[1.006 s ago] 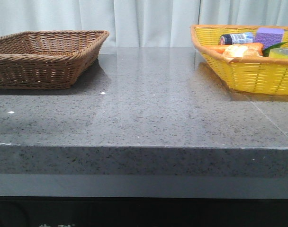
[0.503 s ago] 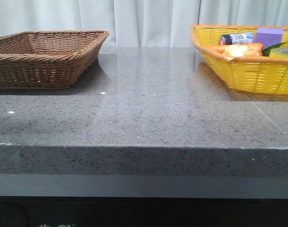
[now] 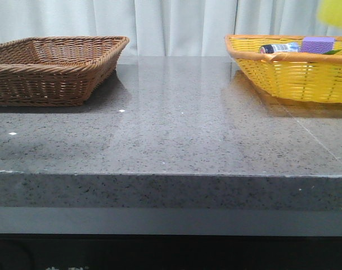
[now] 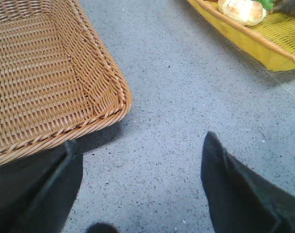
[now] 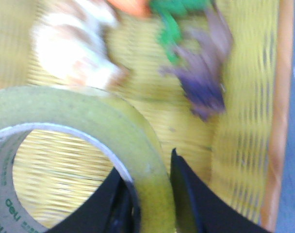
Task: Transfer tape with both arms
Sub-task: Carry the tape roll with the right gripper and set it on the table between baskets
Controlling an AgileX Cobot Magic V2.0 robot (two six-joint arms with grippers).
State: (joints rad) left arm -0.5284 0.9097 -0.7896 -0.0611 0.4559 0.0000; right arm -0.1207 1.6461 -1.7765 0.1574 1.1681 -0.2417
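Changed since half a second ago: in the front view the yellow woven basket [image 3: 292,70] now looks lower and flatter, the bread and the orange thing no longer show above its rim, and a blurred yellow patch has come into the top right corner.
Tape: the wide roll of translucent yellow packing tape with a white core printed in green [image 5: 89,145] is up in the air above the inside of the yellow woven basket, as the right wrist view shows; the blurred yellow patch in the front view is probably this roll, but I cannot be sure.
Right hand: the black right hand [image 5: 152,199] is closed on the wall of the roll, one finger inside the core and one outside.
Left hand: the black left hand [image 4: 138,189] stands wide with nothing between its fingers, above the grey speckled stone surface [image 3: 176,129], just beside the corner of the brown wicker basket [image 4: 45,73].
Other things in the yellow basket: a round piece of bread [image 4: 242,10], a purple block [image 3: 318,44] and a small bottle lying down [image 3: 280,48].
Done, in my judgement: the roll is picked and lifted out of the yellow basket.
Left, in my judgement: bring it toward the middle, give it to the left hand, and probably put it into the brown basket, which shows nothing inside.
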